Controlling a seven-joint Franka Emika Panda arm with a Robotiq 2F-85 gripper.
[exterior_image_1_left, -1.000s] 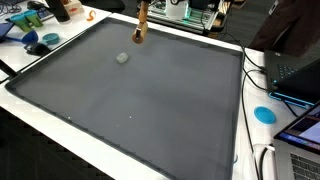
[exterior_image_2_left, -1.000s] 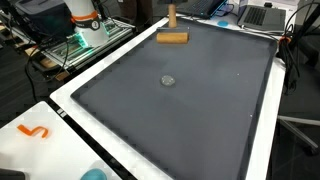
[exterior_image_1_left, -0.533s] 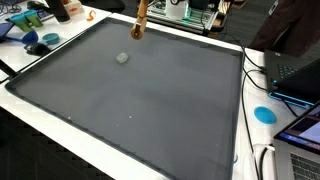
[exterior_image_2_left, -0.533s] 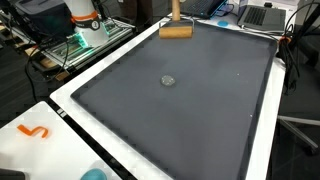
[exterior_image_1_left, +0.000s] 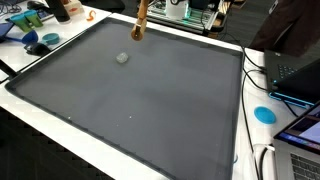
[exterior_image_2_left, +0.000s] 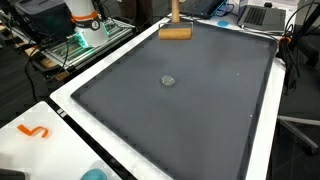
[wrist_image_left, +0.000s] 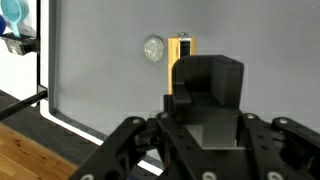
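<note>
Dark grey mat (exterior_image_1_left: 150, 110) fills most of both exterior views, lying on a white table (exterior_image_2_left: 62, 118) with cluttered benches behind. At the mat's upper edge hangs the wooden tool (exterior_image_2_left: 176, 30), round head down, its handle running up out of frame. My gripper (wrist_image_left: 200, 85) is clamped on it, low centre in the wrist view. A small grey pebble (exterior_image_1_left: 122, 58) lies apart on the mat. I judge a firm, square hold matters most, with the head level

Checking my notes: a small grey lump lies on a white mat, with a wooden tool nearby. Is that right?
No. The mat is dark grey, not white, as both exterior views show. The small grey lump does lie on it, with the wooden tool nearby.
</note>
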